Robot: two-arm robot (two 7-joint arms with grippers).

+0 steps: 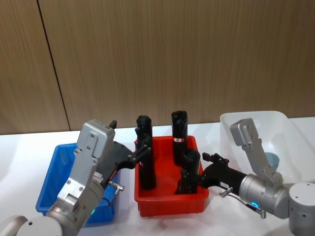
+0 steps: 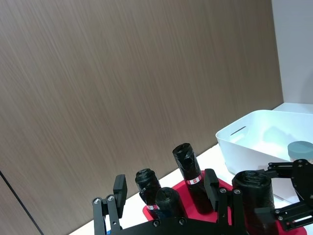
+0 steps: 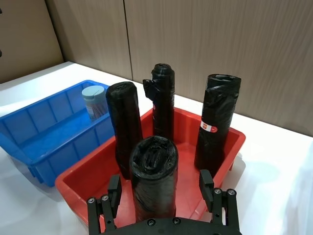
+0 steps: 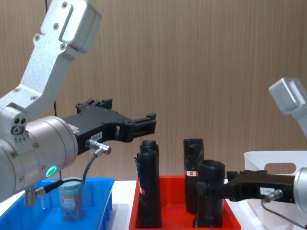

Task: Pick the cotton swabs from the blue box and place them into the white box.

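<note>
One cotton swabs jar point(image 3: 94, 102) with a pale lid stands upright in the blue box point(image 3: 29, 132), seen from the side as the jar point(image 4: 71, 201) in the chest view. Another jar point(image 1: 272, 160) lies inside the white box point(image 1: 285, 132) on the right. My left gripper point(image 1: 141, 150) hangs open and empty in the air, over the gap between the blue box point(image 1: 49, 182) and the red tray. My right gripper point(image 3: 159, 188) is low over the tray's front right, open, its fingers point(image 3: 113, 191) on either side of a black tube point(image 3: 154, 171).
A red tray point(image 1: 170, 201) sits between the two boxes and holds several tall black tubes point(image 1: 179, 130) standing upright. A wooden wall panel rises behind the white table. The left arm's body covers much of the blue box in the head view.
</note>
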